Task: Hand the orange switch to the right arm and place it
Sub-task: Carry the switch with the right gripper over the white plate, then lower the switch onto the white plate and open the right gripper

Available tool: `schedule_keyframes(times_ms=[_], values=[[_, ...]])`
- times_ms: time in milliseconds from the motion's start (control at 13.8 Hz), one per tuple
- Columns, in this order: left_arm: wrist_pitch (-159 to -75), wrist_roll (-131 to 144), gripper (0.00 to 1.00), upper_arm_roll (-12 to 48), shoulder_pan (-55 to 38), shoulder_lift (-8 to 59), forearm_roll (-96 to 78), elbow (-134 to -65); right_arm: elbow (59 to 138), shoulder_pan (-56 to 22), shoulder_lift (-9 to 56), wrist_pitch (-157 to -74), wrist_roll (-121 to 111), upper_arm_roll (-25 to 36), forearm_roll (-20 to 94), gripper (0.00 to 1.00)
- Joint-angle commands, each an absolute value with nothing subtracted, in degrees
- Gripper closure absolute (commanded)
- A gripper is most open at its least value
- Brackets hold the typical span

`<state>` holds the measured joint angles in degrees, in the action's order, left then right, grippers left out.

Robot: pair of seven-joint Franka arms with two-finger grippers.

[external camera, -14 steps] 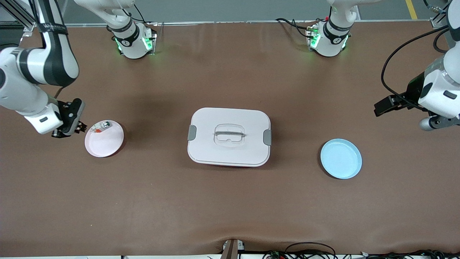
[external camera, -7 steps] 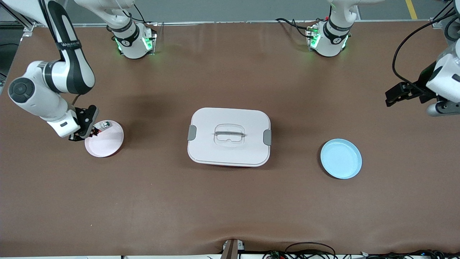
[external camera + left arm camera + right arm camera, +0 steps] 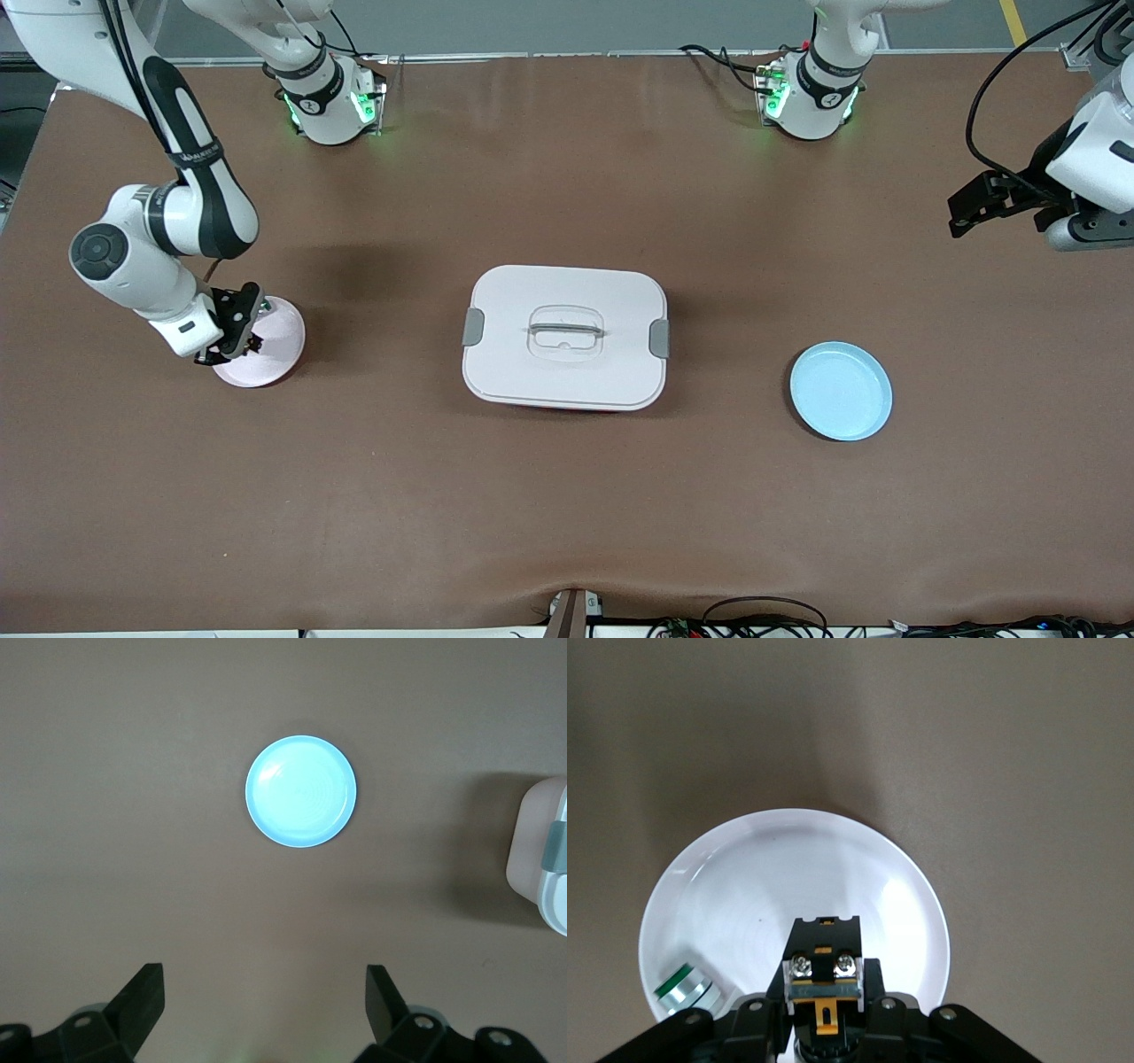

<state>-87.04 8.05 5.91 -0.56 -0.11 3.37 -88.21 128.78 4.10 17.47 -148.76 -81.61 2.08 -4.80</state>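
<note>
My right gripper (image 3: 237,341) is shut on the orange switch (image 3: 824,943), a small black block with orange metal tabs and two screws. It holds the switch just over the pale pink plate (image 3: 279,346) at the right arm's end of the table. In the right wrist view the plate (image 3: 788,868) looks white and the gripper (image 3: 824,983) is above its rim. My left gripper (image 3: 961,213) is open and empty, up in the air over the left arm's end of the table. In the left wrist view it (image 3: 266,997) has its jaws wide apart.
A small whitish piece with a green ring (image 3: 682,988) lies in the pink plate. A white lidded box (image 3: 565,337) stands mid-table. An empty light blue plate (image 3: 840,391) lies toward the left arm's end and also shows in the left wrist view (image 3: 301,791).
My right gripper has moved from beside the pink plate to over it, carrying the switch. My left arm has drawn back toward the robots' side of the table.
</note>
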Motion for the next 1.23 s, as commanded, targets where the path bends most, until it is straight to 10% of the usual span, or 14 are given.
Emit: schedule_keyframes(times_ms=[0,940,1085,1157], values=[[-87.89,7.47,0.0,5.89,-0.44,-1.93,2.64,-90.17,129.55,5.36,18.98,-152.39,-82.0,1.32,-6.24,1.0],[-88.33,7.47,0.0,5.36,0.17,-0.53,-0.44,-90.17,133.77,5.8,21.88,-157.94,-81.83,1.76,-6.24,0.99],[-88.33,7.47,0.0,5.36,0.18,-0.53,-0.44,-90.18,133.77,5.8,21.88,-157.94,-81.83,1.85,-6.24,0.88],[-88.07,7.47,0.0,5.36,0.18,-0.53,-0.44,-90.18,133.68,5.8,21.88,-157.94,-82.0,1.85,-6.24,0.65]])
